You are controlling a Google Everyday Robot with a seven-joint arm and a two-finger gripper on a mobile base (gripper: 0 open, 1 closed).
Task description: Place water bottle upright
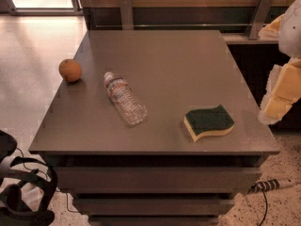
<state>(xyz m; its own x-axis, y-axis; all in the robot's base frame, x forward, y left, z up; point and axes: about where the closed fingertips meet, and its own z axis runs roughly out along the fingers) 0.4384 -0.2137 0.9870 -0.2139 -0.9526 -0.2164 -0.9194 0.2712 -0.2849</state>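
Note:
The water bottle (123, 99) is a small clear ribbed bottle with a white cap and a white label. It lies on its side on the grey table (169, 55), left of centre, with its cap pointing to the far left. My gripper (277, 102), white and yellow, hangs at the right edge of the view, just beyond the table's right edge. It is far from the bottle and holds nothing that I can see.
An orange (70, 70) sits near the table's left edge, close to the bottle's cap end. A green and yellow sponge (208, 122) lies at the front right. A black object (19, 192) stands on the floor at lower left, and a cable (268, 186) lies at lower right.

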